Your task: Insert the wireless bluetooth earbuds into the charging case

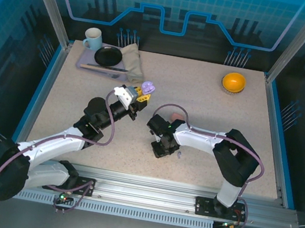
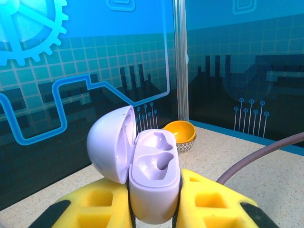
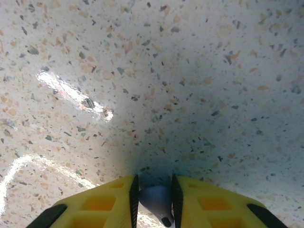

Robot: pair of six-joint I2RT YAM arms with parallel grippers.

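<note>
My left gripper [image 1: 139, 95] [image 2: 154, 199] is shut on the pale purple charging case [image 1: 148, 86] [image 2: 154, 178] and holds it above the table. Its lid is swung open to the left and both moulded sockets are empty. My right gripper [image 1: 163, 150] [image 3: 154, 194] points straight down, close to the speckled tabletop, shut on a pale purple earbud [image 3: 156, 202] pinched between its yellow fingers. Just right of that gripper a tiny purple bit [image 1: 180, 154] lies on the table; it may be another bud. A salmon-pink object [image 1: 176, 117] peeks out behind the right arm, mostly hidden.
An orange bowl [image 1: 234, 82] [image 2: 180, 133] stands at the back right. A grey tray [image 1: 85, 63] at the back left carries a pale blue mug [image 1: 92, 38], a black plate [image 1: 108, 56] and a folded cloth [image 1: 132, 61]. Blue walls enclose the table.
</note>
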